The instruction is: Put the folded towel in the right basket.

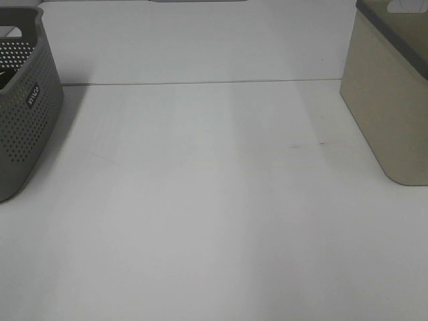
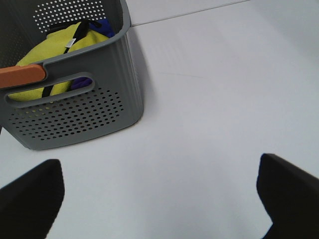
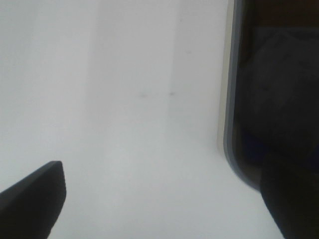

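Note:
The right basket (image 1: 391, 100) is beige with a grey rim and stands at the table's right edge. It also shows in the right wrist view (image 3: 230, 99); its inside is dark and I cannot tell what lies in it. No folded towel shows on the table. My left gripper (image 2: 159, 199) is open and empty above the table, near the grey perforated basket (image 2: 75, 114). My right gripper (image 3: 164, 194) is open and empty beside the right basket's rim. Neither arm shows in the exterior high view.
The grey perforated basket (image 1: 23, 107) stands at the left edge. In the left wrist view it holds yellow cloth (image 2: 45, 55) with a black strap and something blue (image 2: 104, 24). An orange piece (image 2: 22, 75) sits at its handle. The white table (image 1: 214, 200) lies between the baskets.

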Tool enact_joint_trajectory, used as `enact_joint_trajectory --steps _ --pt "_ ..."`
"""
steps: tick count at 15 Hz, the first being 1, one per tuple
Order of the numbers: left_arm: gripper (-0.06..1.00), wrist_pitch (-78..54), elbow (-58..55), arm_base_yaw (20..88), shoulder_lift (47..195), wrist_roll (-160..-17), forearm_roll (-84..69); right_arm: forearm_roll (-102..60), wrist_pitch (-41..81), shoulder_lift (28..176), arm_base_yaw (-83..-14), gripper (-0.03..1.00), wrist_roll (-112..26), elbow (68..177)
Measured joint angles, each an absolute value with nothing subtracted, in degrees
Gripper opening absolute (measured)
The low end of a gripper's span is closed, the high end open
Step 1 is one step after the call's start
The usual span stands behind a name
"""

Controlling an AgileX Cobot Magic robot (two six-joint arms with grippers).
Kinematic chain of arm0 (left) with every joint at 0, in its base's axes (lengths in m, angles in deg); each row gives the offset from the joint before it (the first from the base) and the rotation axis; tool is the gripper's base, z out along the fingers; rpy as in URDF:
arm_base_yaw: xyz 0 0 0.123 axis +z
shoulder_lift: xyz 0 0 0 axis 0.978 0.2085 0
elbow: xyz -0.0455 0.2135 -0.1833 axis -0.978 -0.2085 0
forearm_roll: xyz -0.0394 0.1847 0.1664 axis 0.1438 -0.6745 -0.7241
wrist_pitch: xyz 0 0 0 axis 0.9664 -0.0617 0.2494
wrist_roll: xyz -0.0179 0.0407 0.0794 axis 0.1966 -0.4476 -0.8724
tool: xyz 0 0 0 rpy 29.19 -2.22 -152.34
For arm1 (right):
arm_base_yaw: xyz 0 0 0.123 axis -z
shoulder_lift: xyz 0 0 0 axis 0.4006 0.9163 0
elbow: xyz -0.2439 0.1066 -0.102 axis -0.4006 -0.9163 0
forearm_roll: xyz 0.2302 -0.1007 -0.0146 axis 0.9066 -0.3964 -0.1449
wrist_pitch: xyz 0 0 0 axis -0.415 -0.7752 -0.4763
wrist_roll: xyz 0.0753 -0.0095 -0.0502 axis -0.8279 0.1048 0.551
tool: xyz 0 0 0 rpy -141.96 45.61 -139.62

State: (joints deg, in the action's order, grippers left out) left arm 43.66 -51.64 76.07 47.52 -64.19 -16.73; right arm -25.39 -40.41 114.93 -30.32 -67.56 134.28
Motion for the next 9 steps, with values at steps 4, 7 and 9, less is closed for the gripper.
enact_joint_trajectory --steps 4,7,9 --pt "0.99 43.7 -51.6 76.1 47.5 -64.2 -16.7 -26.0 -40.3 101.0 -30.3 0.99 -67.6 113.0" --pt "0.99 43.7 -51.6 76.1 47.5 -64.2 -16.7 -26.0 -40.2 90.4 -30.3 0.99 -67.6 97.0" --pt "0.99 43.7 -51.6 76.1 47.5 -64.2 -16.7 -26.0 -40.2 82.8 -30.3 0.99 -67.6 88.2"
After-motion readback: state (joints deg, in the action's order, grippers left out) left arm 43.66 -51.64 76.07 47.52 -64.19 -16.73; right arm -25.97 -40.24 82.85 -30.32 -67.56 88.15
